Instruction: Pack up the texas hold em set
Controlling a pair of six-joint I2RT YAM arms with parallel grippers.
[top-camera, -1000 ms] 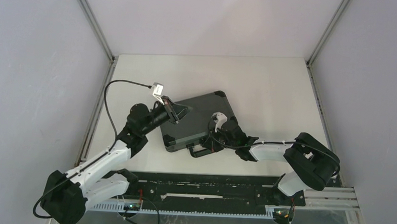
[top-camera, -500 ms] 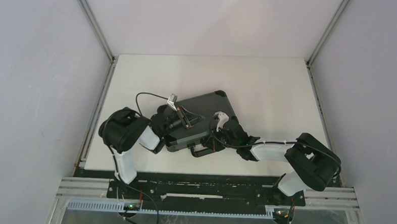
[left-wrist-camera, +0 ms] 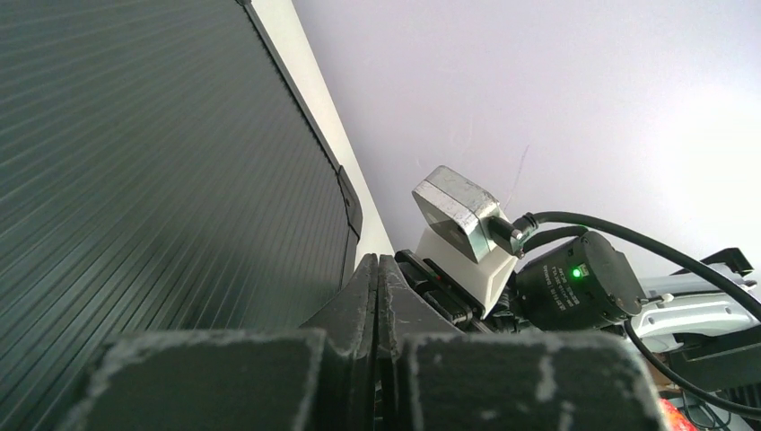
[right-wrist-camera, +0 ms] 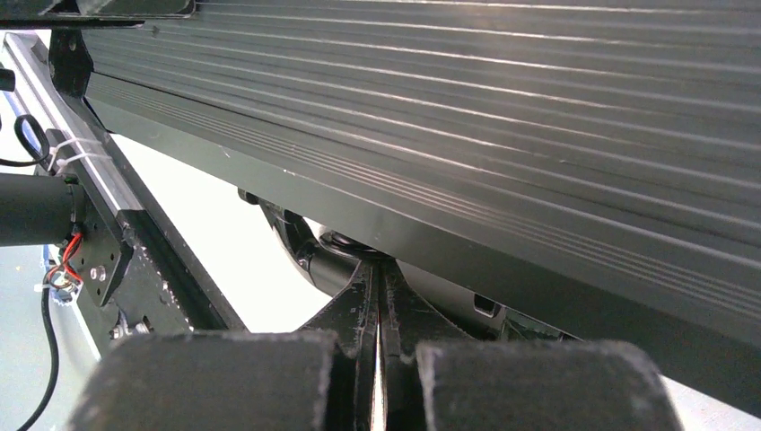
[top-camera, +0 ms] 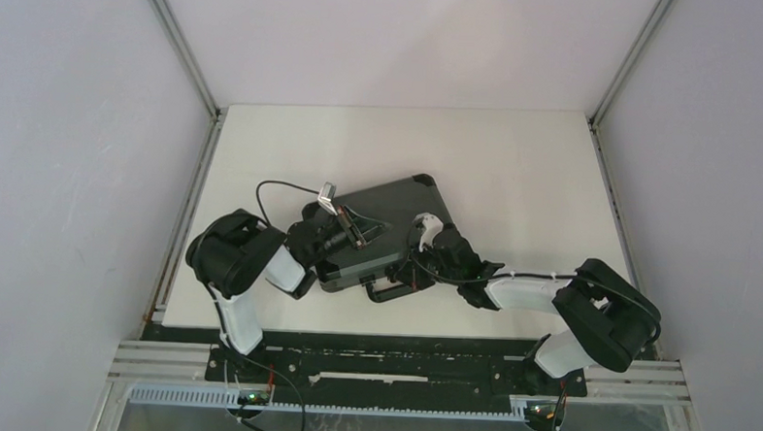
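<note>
Near the middle of the white surface, a black ribbed hard briefcase lies flat and closed, skewed, with its black handle toward the arms. At its near-left part the left gripper sits low over the lid, jaws pressed together on nothing; its wrist view shows the ribbed lid running away on the left beside the closed tips. The right gripper is at the case's front edge just beside the handle, jaws likewise closed and empty, pointing under the ribbed shell, with the curved handle just ahead.
</note>
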